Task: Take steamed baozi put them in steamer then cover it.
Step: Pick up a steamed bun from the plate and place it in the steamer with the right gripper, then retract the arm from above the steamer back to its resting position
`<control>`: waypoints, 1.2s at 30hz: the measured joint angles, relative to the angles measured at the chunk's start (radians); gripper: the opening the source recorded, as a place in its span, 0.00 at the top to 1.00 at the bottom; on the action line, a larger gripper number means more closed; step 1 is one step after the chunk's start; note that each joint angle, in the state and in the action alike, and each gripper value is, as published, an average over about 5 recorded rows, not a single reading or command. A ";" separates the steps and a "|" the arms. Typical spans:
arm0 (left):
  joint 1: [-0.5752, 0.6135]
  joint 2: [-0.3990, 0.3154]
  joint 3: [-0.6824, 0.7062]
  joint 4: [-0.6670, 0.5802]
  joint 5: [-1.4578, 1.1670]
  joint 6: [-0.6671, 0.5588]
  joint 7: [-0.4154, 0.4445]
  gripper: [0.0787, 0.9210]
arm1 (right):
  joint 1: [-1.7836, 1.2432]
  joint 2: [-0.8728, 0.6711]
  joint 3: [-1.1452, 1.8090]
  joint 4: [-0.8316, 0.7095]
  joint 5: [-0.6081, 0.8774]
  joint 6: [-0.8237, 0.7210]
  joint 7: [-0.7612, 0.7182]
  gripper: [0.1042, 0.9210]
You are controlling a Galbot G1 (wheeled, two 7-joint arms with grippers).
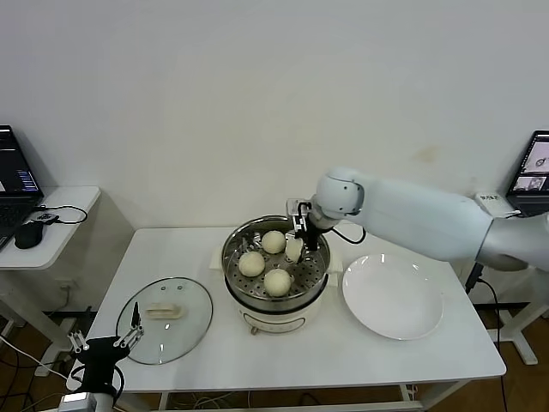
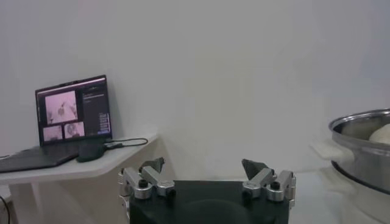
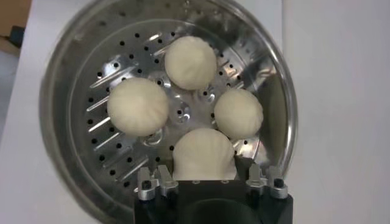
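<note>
The steel steamer point(image 1: 274, 292) stands mid-table on its white base. Four cream-white baozi lie on its perforated tray point(image 3: 122, 158): one at the back point(image 1: 274, 242), one on the left point(image 1: 251, 263), one in front point(image 1: 277, 281), and one point(image 1: 293, 250) on the right between my right gripper's fingers. My right gripper point(image 1: 301, 243) reaches down into the pot. In the right wrist view it point(image 3: 207, 173) is closed on that baozi point(image 3: 204, 152), holding it between both fingers. The glass cover point(image 1: 165, 319) lies flat on the table's left. My left gripper point(image 1: 105, 333) is open and idle beyond the table's front-left corner.
An empty white plate point(image 1: 393, 296) lies right of the steamer. A side table with a laptop point(image 2: 73, 119) and a mouse point(image 1: 28, 233) stands at the left. A second screen point(image 1: 533, 163) is at the far right. The steamer's rim point(image 2: 365, 152) shows in the left wrist view.
</note>
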State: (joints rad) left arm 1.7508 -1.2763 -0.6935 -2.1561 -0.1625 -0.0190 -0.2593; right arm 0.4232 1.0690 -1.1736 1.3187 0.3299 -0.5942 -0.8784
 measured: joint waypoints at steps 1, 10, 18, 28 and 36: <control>0.000 0.000 0.000 0.000 0.000 0.000 0.000 0.12 | -0.005 0.002 0.001 -0.004 -0.004 -0.001 0.001 0.36; -0.001 -0.004 0.001 0.004 0.001 -0.002 -0.001 0.12 | -0.036 0.007 0.015 -0.021 -0.019 -0.009 0.019 0.22; 0.000 -0.001 -0.001 0.002 0.002 -0.002 -0.001 0.12 | -0.027 -0.026 0.053 0.014 0.006 -0.022 0.035 0.12; -0.004 -0.001 0.004 0.000 0.004 -0.004 -0.001 0.12 | -0.057 -0.176 0.161 0.185 0.122 -0.030 0.186 0.12; -0.003 -0.002 0.013 0.009 0.008 -0.013 0.001 0.12 | -0.341 -0.336 0.433 0.340 0.164 0.100 0.479 0.12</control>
State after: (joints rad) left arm 1.7478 -1.2784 -0.6809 -2.1468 -0.1550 -0.0322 -0.2581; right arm 0.0824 0.7330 -0.7406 1.6583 0.4935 -0.4944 -0.3989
